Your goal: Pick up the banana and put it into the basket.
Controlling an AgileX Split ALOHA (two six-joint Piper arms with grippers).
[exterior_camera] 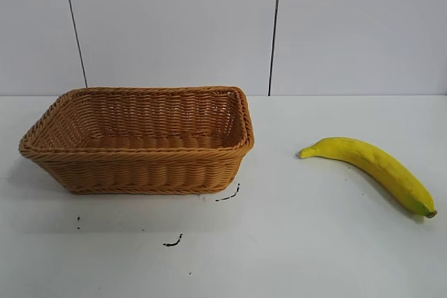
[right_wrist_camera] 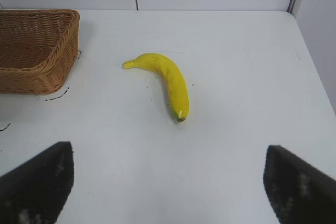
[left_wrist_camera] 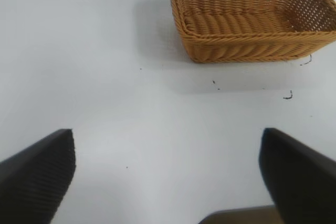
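The yellow banana lies flat on the white table at the right, stem end toward the basket. The tan wicker basket stands at the left, and nothing shows inside it. Neither arm shows in the exterior view. In the right wrist view the banana lies ahead of my right gripper, which is open and empty, well short of the fruit; the basket is off to the side. In the left wrist view my left gripper is open and empty over bare table, with the basket well ahead.
Small black marks dot the table in front of the basket. A white panelled wall rises behind the table. The table's right edge shows in the right wrist view.
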